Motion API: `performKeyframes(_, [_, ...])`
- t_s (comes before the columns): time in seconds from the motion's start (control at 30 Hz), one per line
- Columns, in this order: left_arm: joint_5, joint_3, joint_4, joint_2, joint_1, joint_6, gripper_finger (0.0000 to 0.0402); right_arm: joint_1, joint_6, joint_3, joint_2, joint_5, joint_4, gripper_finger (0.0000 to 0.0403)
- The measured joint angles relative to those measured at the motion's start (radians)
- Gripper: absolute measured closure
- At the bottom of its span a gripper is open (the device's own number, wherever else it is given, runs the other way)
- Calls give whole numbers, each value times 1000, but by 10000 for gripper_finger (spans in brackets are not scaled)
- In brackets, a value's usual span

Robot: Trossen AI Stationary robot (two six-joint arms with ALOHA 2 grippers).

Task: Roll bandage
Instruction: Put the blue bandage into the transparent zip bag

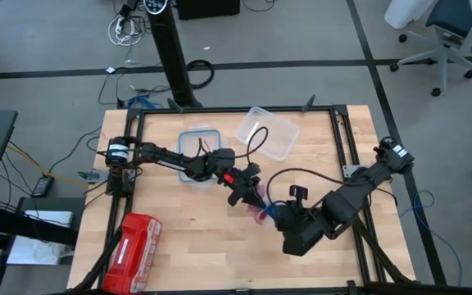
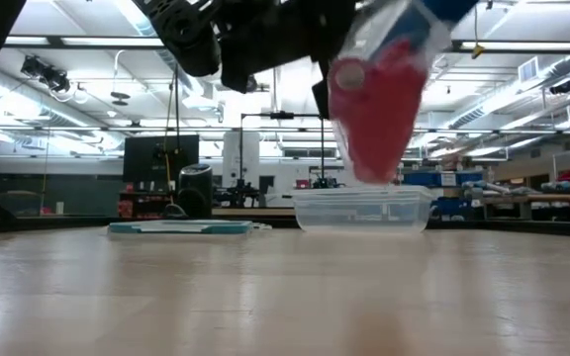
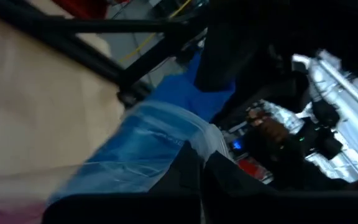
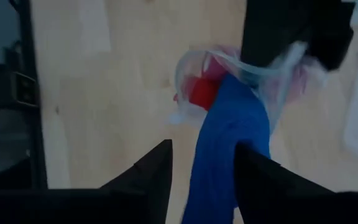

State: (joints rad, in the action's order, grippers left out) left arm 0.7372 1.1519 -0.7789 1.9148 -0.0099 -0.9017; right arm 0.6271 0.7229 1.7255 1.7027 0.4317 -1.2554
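Left hand [image 1: 251, 197]: clenched on the rim of a clear plastic bag [image 4: 272, 78], near the middle of the tabletop [image 1: 187, 246].
Right hand [image 4: 201, 171]: part open, fingers on either side of the bandage [image 4: 229, 143], gripping it.
Bandage: bright blue strip, one end inside the bag's mouth, the rest trailing back between the right hand's fingers.
Right wrist view only: red-pink rolls [image 4: 201, 93] inside the bag beside the blue strip; how many, I cannot tell.
Low view only: the bag [image 2: 379, 99] hangs clear above the tabletop with red contents showing through; the open container [image 2: 361, 210] stands behind it.
Left wrist view only: blue fabric [image 3: 194, 87] seen through the bag wall, close up.
High view only: both arms meet right of centre; red zip pouch [image 1: 133, 250] lies at the near-left corner.
Surface: pale wooden tabletop in a black frame.
Room: grey floor, cables, an office chair [image 1: 441, 33]; workshop benches beyond.
Counts: 2 arms, 1 bag, 1 bandage, 1 pouch, 1 container [image 1: 267, 131], 1 lid [image 1: 199, 156].
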Motion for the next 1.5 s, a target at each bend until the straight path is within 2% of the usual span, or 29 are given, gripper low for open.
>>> performKeyframes(0.13, [-28,6,-10,0,-16,-2,402,2,-9,1,3,-1,79,254])
performKeyframes(0.3, [-136,19,-109,-5,-29,-32,402,2,-19,-1,6,-46,207,254])
performKeyframes(0.43, [-150,21,-250,-8,-41,-113,402,4,55,-3,8,-68,146,254])
performKeyframes(0.53, [-165,21,-266,-8,-56,-124,402,3,105,-2,8,-49,99,254])
performKeyframes(0.83, [-178,19,-129,-4,-98,-66,402,22,131,53,7,-4,67,255])
performKeyframes(0.97, [-221,18,73,-3,-97,41,402,13,155,47,10,20,-25,263])
performKeyframes(1.07, [-249,15,169,-1,-87,116,402,1,164,-12,12,46,-42,275])
performKeyframes(1.23, [-254,9,182,-2,-74,151,402,-18,174,-108,14,39,-26,293])
performKeyframes(1.33, [-245,6,187,-2,-64,140,402,-19,180,-102,8,47,-72,299])
performKeyframes(1.5, [-229,6,183,-2,-59,134,402,-5,276,-73,-36,69,-220,303])
